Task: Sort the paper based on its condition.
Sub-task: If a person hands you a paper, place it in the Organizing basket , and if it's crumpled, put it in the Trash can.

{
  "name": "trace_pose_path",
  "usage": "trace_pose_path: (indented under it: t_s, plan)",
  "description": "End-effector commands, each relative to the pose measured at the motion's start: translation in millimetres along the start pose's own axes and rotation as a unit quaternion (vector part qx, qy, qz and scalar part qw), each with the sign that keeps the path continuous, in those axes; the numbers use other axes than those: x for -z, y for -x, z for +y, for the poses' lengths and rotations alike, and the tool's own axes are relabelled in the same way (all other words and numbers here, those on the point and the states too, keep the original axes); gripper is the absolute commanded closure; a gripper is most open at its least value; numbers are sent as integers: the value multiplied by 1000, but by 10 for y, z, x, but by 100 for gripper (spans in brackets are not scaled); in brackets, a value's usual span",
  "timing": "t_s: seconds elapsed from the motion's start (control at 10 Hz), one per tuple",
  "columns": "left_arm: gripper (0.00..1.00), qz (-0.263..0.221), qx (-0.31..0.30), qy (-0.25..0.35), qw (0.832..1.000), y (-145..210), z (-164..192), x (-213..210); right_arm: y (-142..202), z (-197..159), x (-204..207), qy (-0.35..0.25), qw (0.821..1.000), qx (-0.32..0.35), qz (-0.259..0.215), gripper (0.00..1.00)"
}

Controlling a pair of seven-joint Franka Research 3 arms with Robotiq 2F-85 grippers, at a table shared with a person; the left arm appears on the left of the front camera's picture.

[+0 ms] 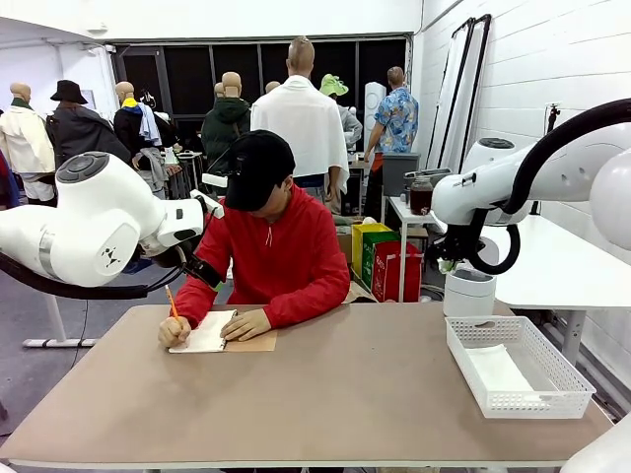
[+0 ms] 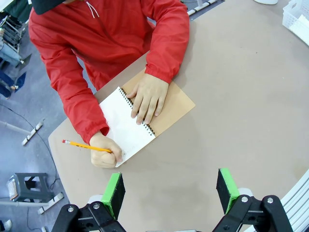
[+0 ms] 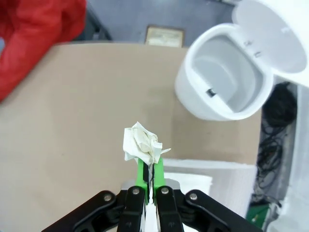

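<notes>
A crumpled white ball of paper [image 3: 141, 144] is pinched between the green pads of my right gripper [image 3: 150, 166], which is shut on it. That gripper [image 1: 449, 256] hangs over the table's right side, near the open white bin [image 3: 224, 79]. A flat white sheet [image 1: 498, 371] lies in the white mesh basket [image 1: 572, 379]. My left gripper [image 2: 171, 191] is open and holds nothing, high above the table in front of the person. The person's hand [image 2: 147, 99] rests on a spiral notebook [image 2: 123, 128] while the other hand writes with a pencil [image 2: 82, 145].
The white bin [image 1: 468, 293] stands with its lid up on the table's far right corner, just behind the basket. The notebook's brown cover [image 2: 176, 104] lies folded out on the table. The person in red sits at the far side, left of the middle.
</notes>
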State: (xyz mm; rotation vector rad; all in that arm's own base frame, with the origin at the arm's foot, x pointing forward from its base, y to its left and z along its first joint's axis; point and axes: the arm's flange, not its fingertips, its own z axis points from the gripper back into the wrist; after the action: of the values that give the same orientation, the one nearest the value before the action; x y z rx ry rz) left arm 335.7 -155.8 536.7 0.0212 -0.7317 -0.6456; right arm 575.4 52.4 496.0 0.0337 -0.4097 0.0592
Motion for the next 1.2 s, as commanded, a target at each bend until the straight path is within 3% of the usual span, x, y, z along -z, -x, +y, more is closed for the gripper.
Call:
trace_pose_path:
  t_s: [0.0, 0.4, 1.1]
  plan:
    - [0, 1, 2, 0, 1000, 6, 3, 0, -186, -46, 86, 39, 998, 43, -7, 100]
    - [0, 1, 2, 0, 1000, 6, 3, 0, -441, -322, 287, 87, 989, 113, -33, 100]
    - [0, 1, 2, 0, 1000, 6, 3, 0, -690, -628, 691, 99, 985, 139, -18, 100]
